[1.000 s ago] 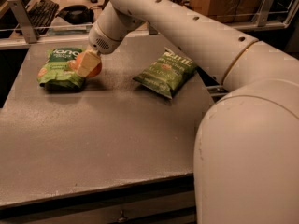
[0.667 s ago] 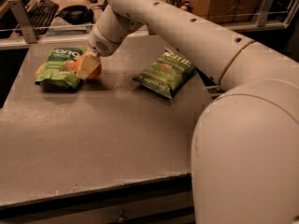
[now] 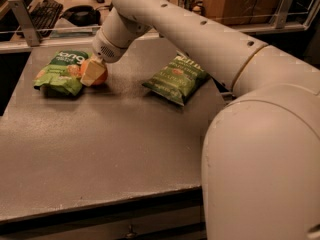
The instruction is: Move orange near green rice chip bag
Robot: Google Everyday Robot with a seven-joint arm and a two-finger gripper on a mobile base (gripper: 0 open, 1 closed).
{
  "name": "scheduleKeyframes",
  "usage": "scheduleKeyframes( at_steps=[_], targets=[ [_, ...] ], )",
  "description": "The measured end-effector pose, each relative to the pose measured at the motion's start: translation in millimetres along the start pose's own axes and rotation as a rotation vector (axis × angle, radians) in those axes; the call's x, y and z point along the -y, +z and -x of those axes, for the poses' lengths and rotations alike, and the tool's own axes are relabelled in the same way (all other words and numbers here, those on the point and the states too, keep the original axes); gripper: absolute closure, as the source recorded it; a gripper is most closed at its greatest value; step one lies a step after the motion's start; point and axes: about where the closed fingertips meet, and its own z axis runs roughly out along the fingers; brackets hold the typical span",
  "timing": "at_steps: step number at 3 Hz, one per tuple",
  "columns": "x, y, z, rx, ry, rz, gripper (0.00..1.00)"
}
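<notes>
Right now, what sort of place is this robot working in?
Probably an office or lab workspace: a keyboard lies on a desk behind the grey table, with metal rail posts along its far edge. The gripper is open at the orange beside the green rice chip bag at the table's far left.

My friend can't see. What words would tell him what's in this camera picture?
A white robot arm's gripper is open at an orange on a grey table, right beside a bright green chip bag. A darker green bag lies apart, toward the picture's right.
</notes>
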Motion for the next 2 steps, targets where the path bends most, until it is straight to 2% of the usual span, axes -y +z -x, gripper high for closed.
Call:
scheduleKeyframes(
  at_steps=[1,2],
  targets=[
    [-2.2,1.3,2.1,-0.007,-0.007,0.004,0.00],
    [-2.8,1.5,2.5,-0.008,-0.008,0.005,0.00]
  ],
)
